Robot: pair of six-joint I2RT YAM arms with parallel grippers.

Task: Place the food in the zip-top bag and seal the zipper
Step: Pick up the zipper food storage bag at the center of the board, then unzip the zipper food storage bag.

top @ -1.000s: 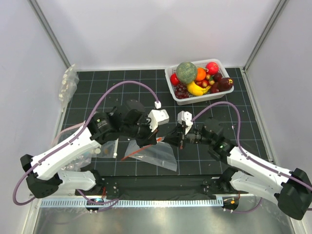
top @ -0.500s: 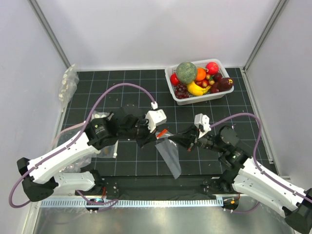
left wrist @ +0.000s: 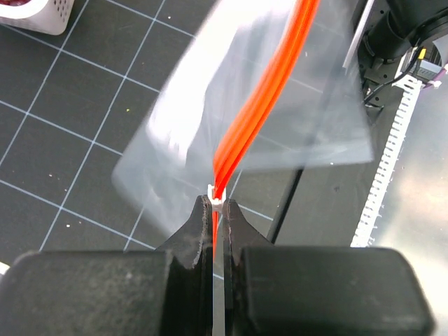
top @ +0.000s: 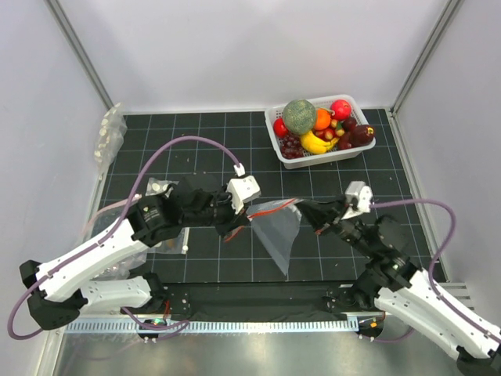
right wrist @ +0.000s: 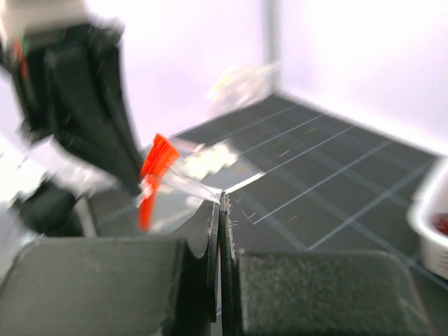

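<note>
The zip-top bag (top: 279, 233) hangs clear and empty above the mat, stretched between both grippers. Its red-orange zipper (top: 272, 207) runs along the top edge. My left gripper (top: 243, 214) is shut on the zipper's left end; in the left wrist view the zipper (left wrist: 260, 105) runs away from the closed jaws (left wrist: 218, 204). My right gripper (top: 303, 206) is shut on the bag's right end; the right wrist view shows clear film pinched at its tips (right wrist: 220, 200), with the zipper (right wrist: 155, 166) beyond. The food, red balls (top: 340, 109) and an orange ball (top: 322, 118), lies in the basket.
A white basket (top: 313, 158) at the back right also holds a green melon (top: 299, 115), a banana (top: 315, 144) and dark grapes. Clear bags of white discs lie at the back left (top: 109, 133) and under the left arm (top: 159, 235). White walls enclose the mat.
The right gripper has drawn back to the right with the bag's end. The bag went from hanging bunched between the grippers to being stretched wider between them.
</note>
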